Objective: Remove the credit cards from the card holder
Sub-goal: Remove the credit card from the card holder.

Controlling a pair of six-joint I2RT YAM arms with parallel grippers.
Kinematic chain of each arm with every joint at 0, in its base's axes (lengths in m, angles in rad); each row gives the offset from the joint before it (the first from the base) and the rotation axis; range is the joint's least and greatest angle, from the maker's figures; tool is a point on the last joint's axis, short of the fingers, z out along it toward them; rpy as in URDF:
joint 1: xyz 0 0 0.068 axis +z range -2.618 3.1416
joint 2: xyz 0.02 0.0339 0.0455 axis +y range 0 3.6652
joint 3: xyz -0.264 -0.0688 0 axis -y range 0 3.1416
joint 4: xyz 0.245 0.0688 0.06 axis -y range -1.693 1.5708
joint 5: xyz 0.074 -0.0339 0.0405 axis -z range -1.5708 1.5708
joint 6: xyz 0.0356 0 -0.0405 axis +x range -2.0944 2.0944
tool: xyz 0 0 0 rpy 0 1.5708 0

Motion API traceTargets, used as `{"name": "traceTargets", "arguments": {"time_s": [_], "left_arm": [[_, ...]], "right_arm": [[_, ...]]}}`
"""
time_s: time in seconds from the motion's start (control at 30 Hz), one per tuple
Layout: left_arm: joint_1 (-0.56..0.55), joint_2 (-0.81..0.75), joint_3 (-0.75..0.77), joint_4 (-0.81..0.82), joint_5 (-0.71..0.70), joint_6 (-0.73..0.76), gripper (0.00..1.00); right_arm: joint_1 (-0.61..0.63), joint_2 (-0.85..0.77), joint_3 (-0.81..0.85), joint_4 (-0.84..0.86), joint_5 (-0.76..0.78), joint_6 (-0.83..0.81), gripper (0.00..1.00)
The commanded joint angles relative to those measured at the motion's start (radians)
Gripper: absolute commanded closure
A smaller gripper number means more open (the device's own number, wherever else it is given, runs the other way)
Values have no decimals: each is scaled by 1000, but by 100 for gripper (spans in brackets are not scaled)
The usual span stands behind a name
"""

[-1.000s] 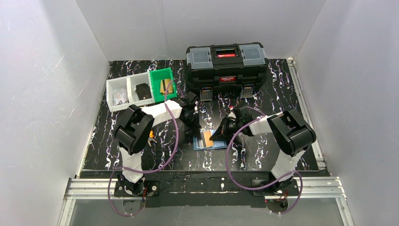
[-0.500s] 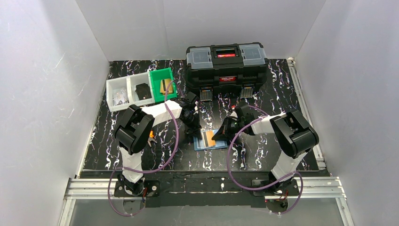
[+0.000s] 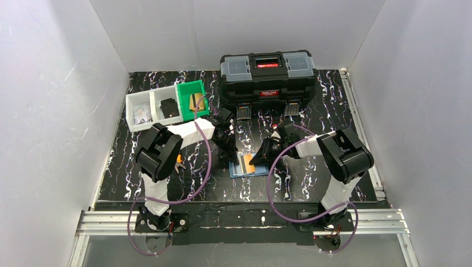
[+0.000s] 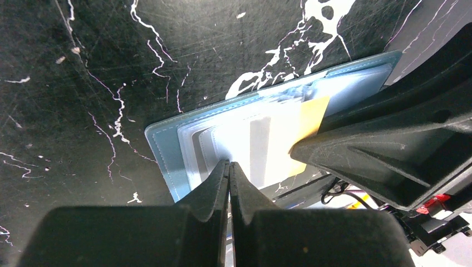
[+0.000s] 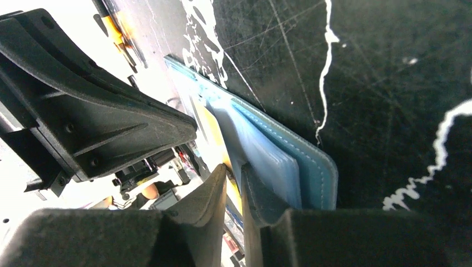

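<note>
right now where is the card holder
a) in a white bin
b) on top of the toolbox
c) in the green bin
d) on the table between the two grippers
d: the card holder lies open on the table, with the left gripper at one side of it and the right gripper at the other.
</note>
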Motion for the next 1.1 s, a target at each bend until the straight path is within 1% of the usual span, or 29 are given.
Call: {"name": "traceTargets", "arguments": {"time_s": [0.0, 0.03, 0.1, 0.23, 0.37, 0.57, 0.7, 1.07], "left_arm": [[2, 80, -54, -85, -149, 40, 100], [2, 79, -54, -85, -148, 41, 100], [3, 77, -53, -85, -152, 39, 100], [3, 79, -55, -93, -169, 39, 100], [3, 77, -63, -94, -179, 35, 100], [3, 69, -66, -92, -184, 33, 100], [2, 69, -64, -89, -180, 34, 100], [2, 49, -13, -100, -145, 49, 100]], "right_arm": [[0, 31, 19, 15, 6, 1, 82], [0, 30, 18, 14, 9, 2, 87], [0, 24, 16, 1, 19, -1, 93], [-8, -22, 5, -59, 75, -31, 98], [-43, -66, -11, -130, 122, -70, 99], [-94, -129, -18, -209, 152, -122, 99], [-97, -163, -2, -229, 156, -136, 99], [-97, -252, 85, -366, 144, -160, 99]]}}
